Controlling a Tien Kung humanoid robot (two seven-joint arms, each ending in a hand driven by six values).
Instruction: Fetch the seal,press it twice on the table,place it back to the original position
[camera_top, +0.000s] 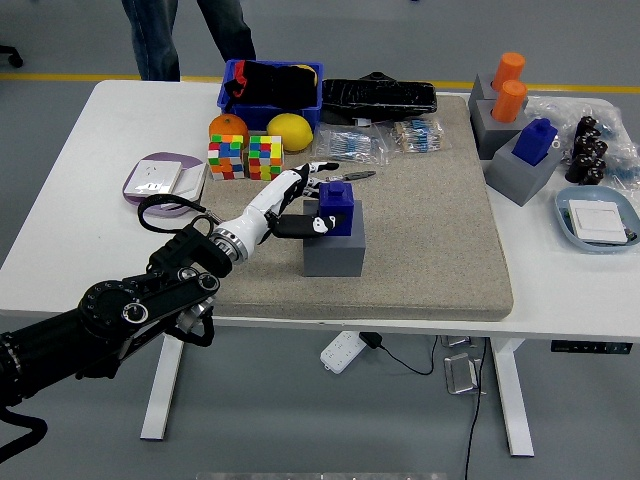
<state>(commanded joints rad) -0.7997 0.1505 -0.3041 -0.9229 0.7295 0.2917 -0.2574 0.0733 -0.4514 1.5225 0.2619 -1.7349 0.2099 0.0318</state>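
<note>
A blue seal (338, 210) stands upright in its grey base block (333, 255) on the left half of the tan mat (440, 220). My left hand (316, 198) reaches in from the lower left and straddles the seal's left side. Its thumb lies against the near left face and its white fingers (305, 177) stretch out behind the far side. The fingers are still spread, not closed round the seal. The seal sits in its base. My right arm is out of view.
Two colour cubes (245, 157), an orange (228, 127), a lemon (289, 131) and a blue bin (270, 85) lie behind my hand. More seals in grey blocks (520, 130) stand at the right. A person's legs (185, 35) are at the far side.
</note>
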